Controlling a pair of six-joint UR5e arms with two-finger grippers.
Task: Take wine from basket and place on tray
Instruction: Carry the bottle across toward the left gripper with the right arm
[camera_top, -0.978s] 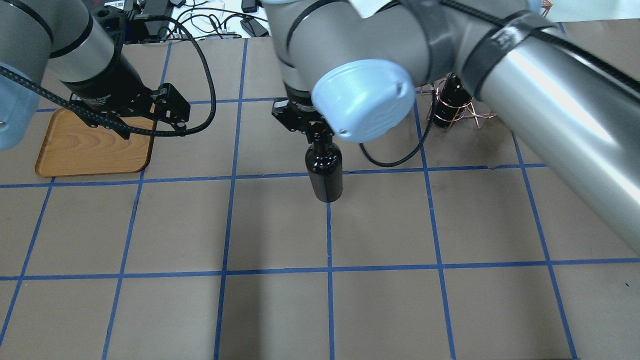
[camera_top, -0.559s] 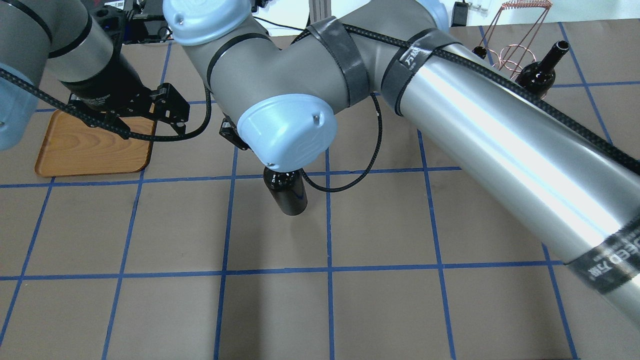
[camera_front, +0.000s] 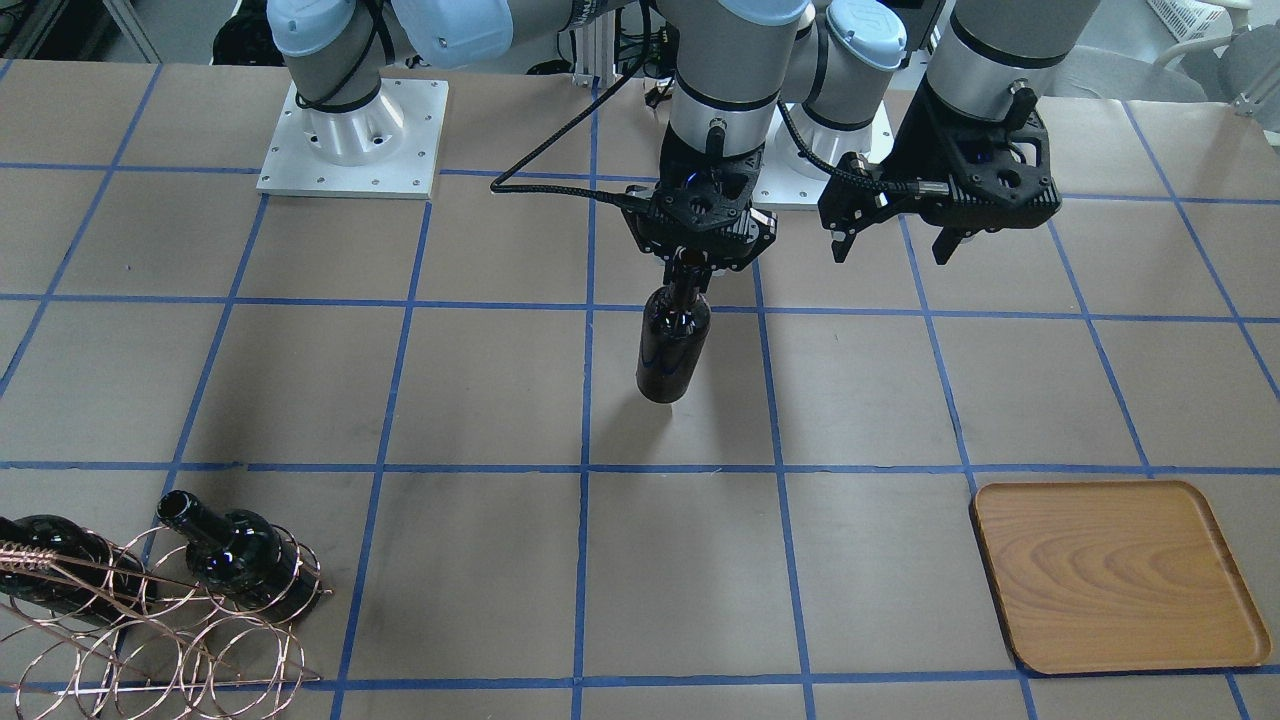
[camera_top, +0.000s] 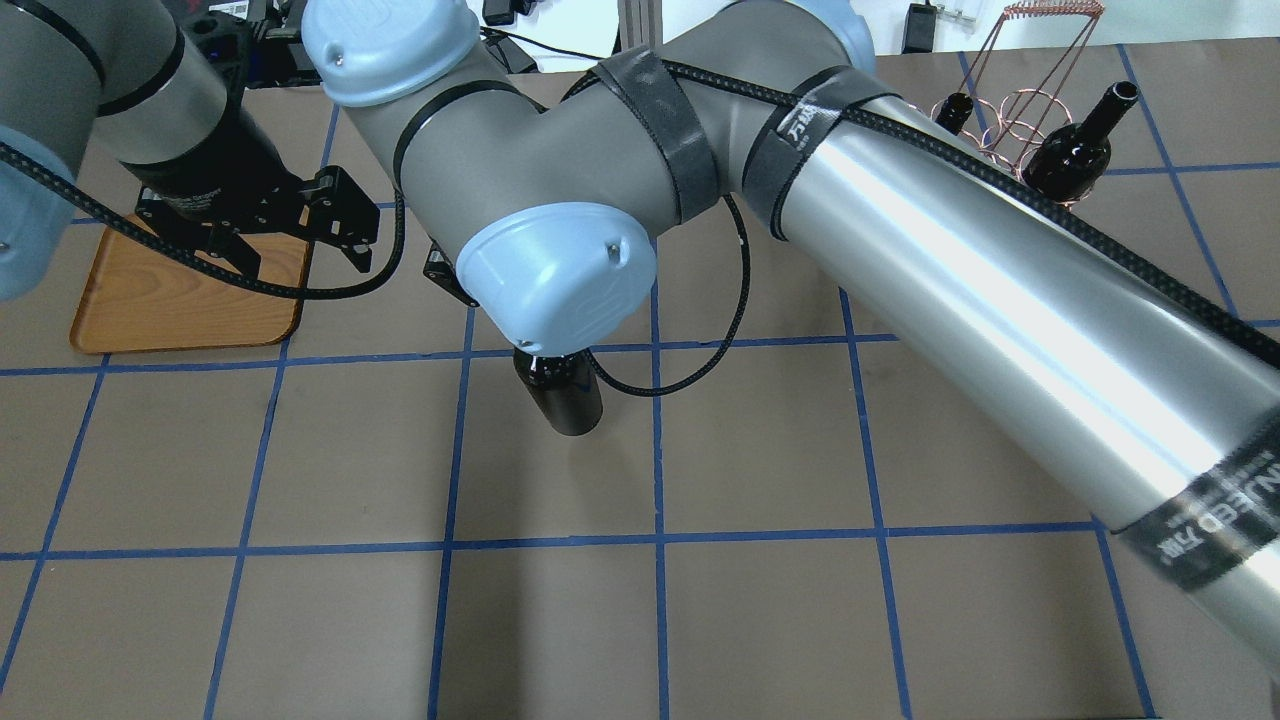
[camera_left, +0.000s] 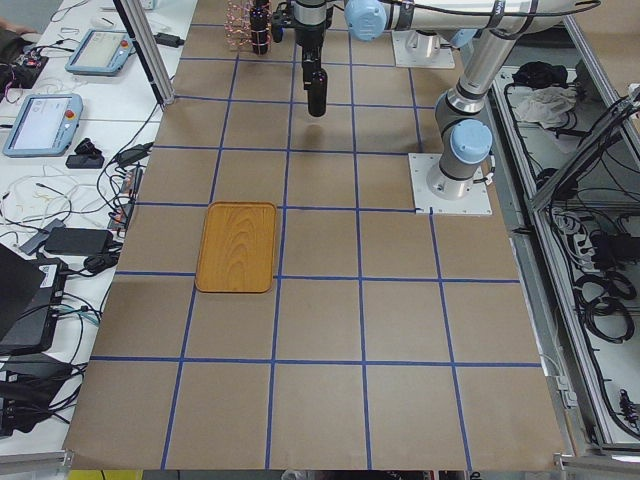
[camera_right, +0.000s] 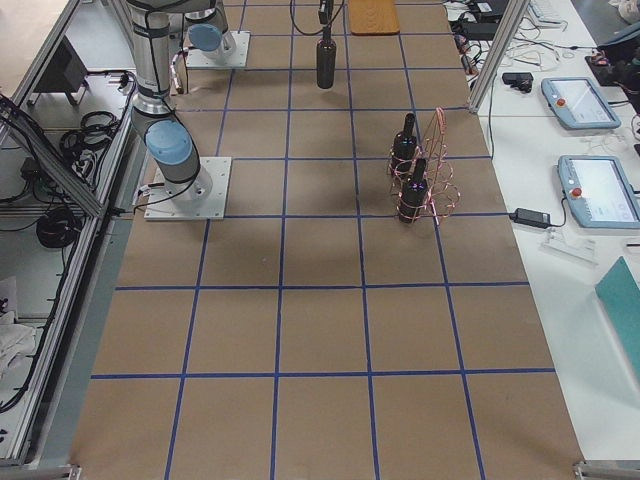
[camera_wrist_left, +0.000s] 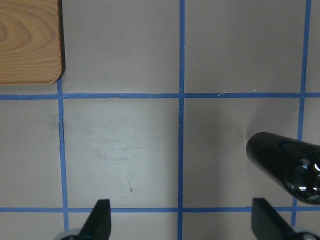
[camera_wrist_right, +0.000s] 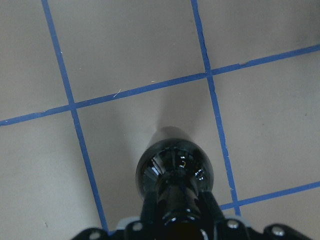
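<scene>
Bottle: the wine bottle (camera_front: 673, 345) hangs over the middle of the table (camera_front: 400, 400), out of the basket and not yet at the tray.
Right gripper: the right gripper (camera_front: 690, 262) is clamped on the bottle's neck from above, one finger on each side of it.
Long axis: near upright, neck up and base down. The right wrist camera looks straight down the shoulders to the table below.
Height: the base seems to be off the table, judging by the offset shadow, though no view shows the gap clearly.
Tray: the tray (camera_front: 1110, 580) lies bare on the robot's left side, well apart from the bottle and towards the far edge of the table.
Left gripper: the left gripper (camera_front: 893, 245) has its jaws apart and holds nothing. It hovers between the bottle and the tray's side of the table.
Nearer arm: the left arm is closer to the tray, but the right arm has the bottle.
Next move: probably a sideways carry to the robot's left, or a hand-over, keeping the base clear of the tray's rim.
Basket: the basket (camera_front: 150, 640) sits on the robot's right with two other bottles (camera_front: 235, 555) in its loops.
</scene>
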